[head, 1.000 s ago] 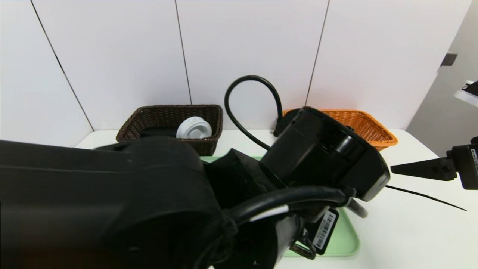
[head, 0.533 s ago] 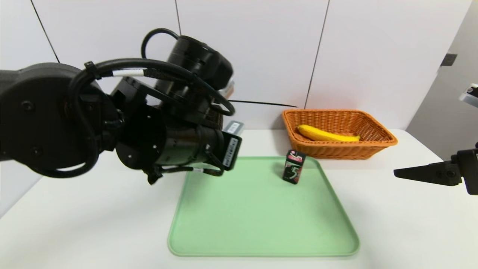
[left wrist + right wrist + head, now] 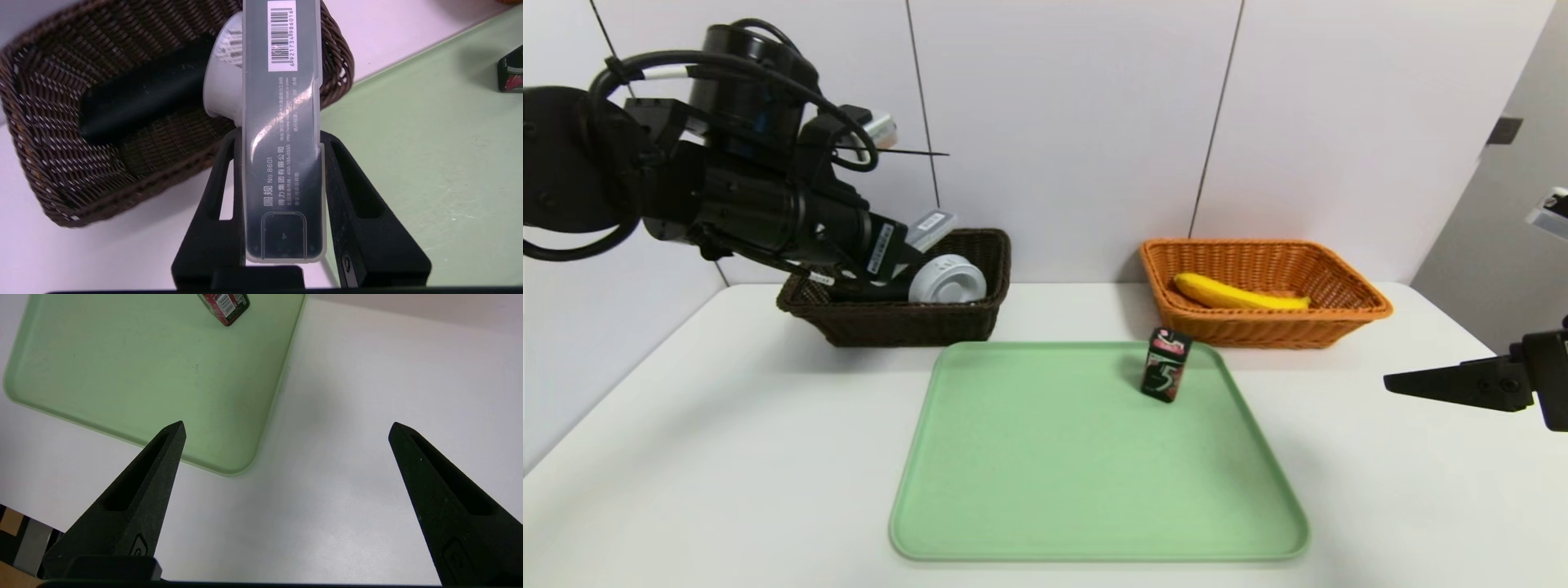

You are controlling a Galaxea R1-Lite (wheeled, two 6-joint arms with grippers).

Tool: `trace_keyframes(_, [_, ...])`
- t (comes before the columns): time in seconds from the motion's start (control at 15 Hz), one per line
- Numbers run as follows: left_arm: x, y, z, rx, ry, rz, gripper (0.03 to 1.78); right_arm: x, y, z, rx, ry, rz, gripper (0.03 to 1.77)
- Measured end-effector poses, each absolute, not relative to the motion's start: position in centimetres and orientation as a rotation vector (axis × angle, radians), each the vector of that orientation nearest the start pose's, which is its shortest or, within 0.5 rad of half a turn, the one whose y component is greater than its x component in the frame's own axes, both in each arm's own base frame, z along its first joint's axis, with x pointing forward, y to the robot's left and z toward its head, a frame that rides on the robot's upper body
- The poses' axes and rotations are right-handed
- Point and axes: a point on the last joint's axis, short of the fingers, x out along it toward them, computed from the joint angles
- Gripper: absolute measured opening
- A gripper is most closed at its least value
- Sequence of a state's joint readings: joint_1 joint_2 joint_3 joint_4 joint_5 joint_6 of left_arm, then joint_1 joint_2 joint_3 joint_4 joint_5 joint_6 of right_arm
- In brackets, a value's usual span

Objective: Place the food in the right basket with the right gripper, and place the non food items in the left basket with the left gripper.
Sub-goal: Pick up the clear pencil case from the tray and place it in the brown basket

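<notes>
pictured: left gripper (image 3: 282, 192) clamped tight on a long, translucent grey plastic case (image 3: 282, 134) with a barcode label and printed chinese text, flat sides pinched between matte black tapered fingers (image 3: 351, 196). held aloft over the near rim of the dark brown woven left basket (image 3: 849, 322), left arm reaching forward and angled downward, cables looped above the wrist. seen already lying inside that basket: a white round-lidded cup (image 3: 947, 282) and a black cylindrical object (image 3: 139, 98) side by side on the wicker floor.

parked at the far right edge of the table: right gripper (image 3: 286, 428), pointed fingers spread wide, nothing between them, hovering over bare white tabletop (image 3: 1405, 490) just off the tray's corner.

left standing upright near the far right corner of the smooth pale green tray (image 3: 1094, 457) with rounded corners and a raised lip: a small black and red gum pack (image 3: 1165, 364) marked with a "5". resting in the orange woven right basket (image 3: 1347, 310): a yellow banana (image 3: 1237, 294), lying lengthwise. open tabletop between the two baskets, both set against the white panelled wall (image 3: 1078, 122).
</notes>
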State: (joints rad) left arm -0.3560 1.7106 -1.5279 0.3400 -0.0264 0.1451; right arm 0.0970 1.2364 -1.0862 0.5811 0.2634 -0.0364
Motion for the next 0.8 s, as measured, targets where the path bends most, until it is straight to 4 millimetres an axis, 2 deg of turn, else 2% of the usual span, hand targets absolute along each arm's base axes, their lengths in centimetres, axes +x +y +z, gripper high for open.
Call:
trace_keyframes(0.13, [30.9,-8.8,29.4,0.281,0.449,-0.467,0.57,16.0,2.1,26.4,0.027,0.727,0.357,1.71])
trace_keyframes(0.33, [33.0,-6.6,29.4,0.349,0.406,-0.539,0.57,16.0,2.2,26.1,0.027,0.737,0.358,1.71])
trace_keyframes(0.53, [35.3,-5.2,28.5,0.415,0.386,-0.585,0.57,16.0,2.1,25.8,0.027,0.748,0.357,1.71])
trace_keyframes(0.8, [39.1,-4.2,26.9,0.423,0.395,-0.56,0.57,16.3,2.2,25.9,0.026,0.73,0.357,1.71])
